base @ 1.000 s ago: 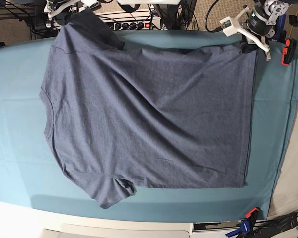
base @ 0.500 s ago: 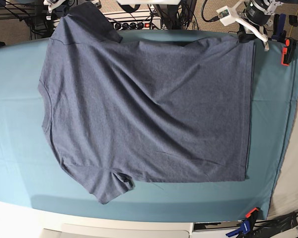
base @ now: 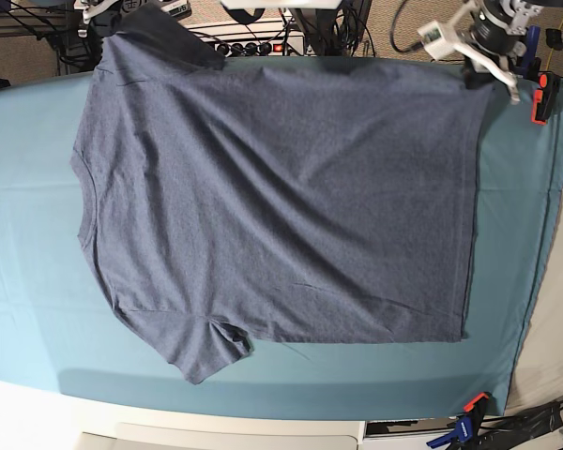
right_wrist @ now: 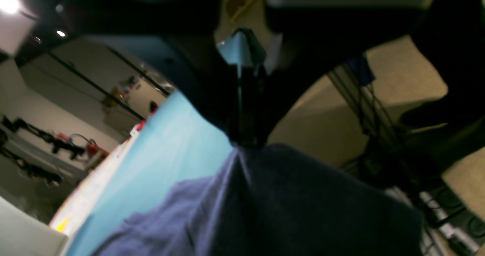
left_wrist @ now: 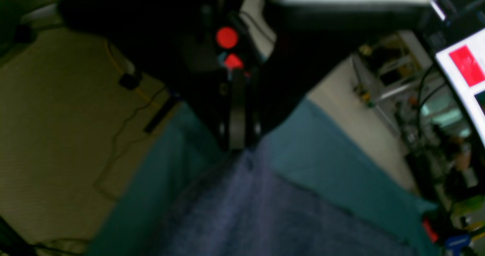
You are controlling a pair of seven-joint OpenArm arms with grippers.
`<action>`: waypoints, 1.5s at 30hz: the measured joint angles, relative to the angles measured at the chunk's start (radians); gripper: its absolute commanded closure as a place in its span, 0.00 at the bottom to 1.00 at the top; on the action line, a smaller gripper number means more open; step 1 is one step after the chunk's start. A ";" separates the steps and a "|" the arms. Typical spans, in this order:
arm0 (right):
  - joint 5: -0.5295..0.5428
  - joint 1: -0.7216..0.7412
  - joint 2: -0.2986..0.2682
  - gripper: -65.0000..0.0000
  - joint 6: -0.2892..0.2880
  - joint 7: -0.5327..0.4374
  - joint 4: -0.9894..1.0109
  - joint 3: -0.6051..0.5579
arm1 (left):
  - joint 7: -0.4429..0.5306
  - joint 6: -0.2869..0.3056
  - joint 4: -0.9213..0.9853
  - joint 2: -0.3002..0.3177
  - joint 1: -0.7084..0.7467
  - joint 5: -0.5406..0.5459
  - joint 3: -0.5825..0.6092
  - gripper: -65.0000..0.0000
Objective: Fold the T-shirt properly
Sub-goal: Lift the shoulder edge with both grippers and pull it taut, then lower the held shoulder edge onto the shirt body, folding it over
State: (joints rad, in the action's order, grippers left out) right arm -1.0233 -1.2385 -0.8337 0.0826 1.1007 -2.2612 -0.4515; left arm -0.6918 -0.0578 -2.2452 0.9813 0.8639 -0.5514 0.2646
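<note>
Teal cloth covers the table (base: 28, 234) you work on, and on it lies the T-shirt (base: 281, 197), dark blue-grey, plain side up, its far side held well above the table. Its long axis runs across the base view: the neck is toward that view's left, the bottom hem toward its right. The far side of the shirt is drawn to the far table edge, and the far sleeve hangs partly beyond it; the near sleeve (base: 211, 352) lies crumpled close to the near edge.

You hold the shirt at its two far corners. The left gripper (base: 477, 77) is at the far hem corner, and in the left wrist view (left_wrist: 237, 144) its jaws stand narrow, shut on the cloth, which runs down from them toward the table. The right gripper (right_wrist: 246, 142) is at the far sleeve; in the right wrist view its jaws are also shut, with dark fabric bunched directly under them. In the base view it is almost hidden at the top edge.

For the coming move, I judge that the whole shirt lies from both jaws toward the near edge, so a fold would carry the far side that way. Both arms are equally near their corners.

No containers are in the scene.
</note>
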 measured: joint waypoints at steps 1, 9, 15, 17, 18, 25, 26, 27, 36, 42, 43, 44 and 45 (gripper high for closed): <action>-0.009 0.000 0.000 1.00 0.011 0.004 0.000 0.000 | 0.000 -0.001 0.000 0.000 0.000 0.005 -0.014 1.00; -0.027 0.025 0.000 1.00 0.027 0.010 0.000 0.000 | 0.004 0.000 0.000 0.000 0.000 0.049 -0.037 1.00; -0.024 0.142 0.019 1.00 0.037 -0.021 0.000 0.000 | 0.022 0.001 0.000 0.000 0.000 0.048 -0.037 1.00; -0.003 0.205 0.039 1.00 0.043 -0.033 0.000 0.000 | 0.045 0.000 0.000 0.000 0.000 0.048 -0.037 1.00; 0.023 0.240 0.052 1.00 0.040 -0.037 0.000 0.000 | 0.049 0.002 0.000 0.000 -0.003 0.049 -0.037 1.00; 0.216 0.484 0.151 1.00 -0.040 -0.093 0.001 -0.001 | 0.057 0.003 0.000 0.000 -0.044 0.048 -0.037 1.00; 0.260 0.513 0.164 1.00 -0.059 -0.112 0.001 -0.001 | 0.057 0.003 0.000 -0.001 -0.052 0.048 -0.037 1.00; 0.294 0.541 0.177 1.00 -0.074 -0.122 0.001 -0.001 | 0.058 0.003 0.000 0.000 -0.061 0.048 -0.037 1.00; 0.390 0.676 0.241 1.00 -0.103 -0.145 0.011 0.063 | 0.061 0.006 0.000 0.000 -0.127 0.060 -0.037 1.00; 0.483 0.685 0.274 1.00 -0.136 -0.200 0.149 0.218 | 0.084 0.030 0.000 0.000 -0.177 0.105 -0.035 1.00; 0.483 0.694 0.274 1.00 -0.136 -0.205 0.167 0.227 | 0.083 0.043 0.000 0.000 -0.187 0.108 -0.036 1.00; 0.481 0.705 0.274 1.00 -0.135 -0.216 0.179 0.229 | 0.083 0.048 0.000 0.000 -0.195 0.110 -0.036 1.00; 0.479 0.716 0.274 1.00 -0.136 -0.227 0.186 0.229 | 0.084 0.048 0.000 0.000 -0.201 0.119 -0.036 1.00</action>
State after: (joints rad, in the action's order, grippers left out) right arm -0.5442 -0.5224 -0.5594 -0.0532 0.8734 -2.0750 -0.2226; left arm -0.6079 -0.0097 -2.2448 0.9813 0.6632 -0.4324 0.2287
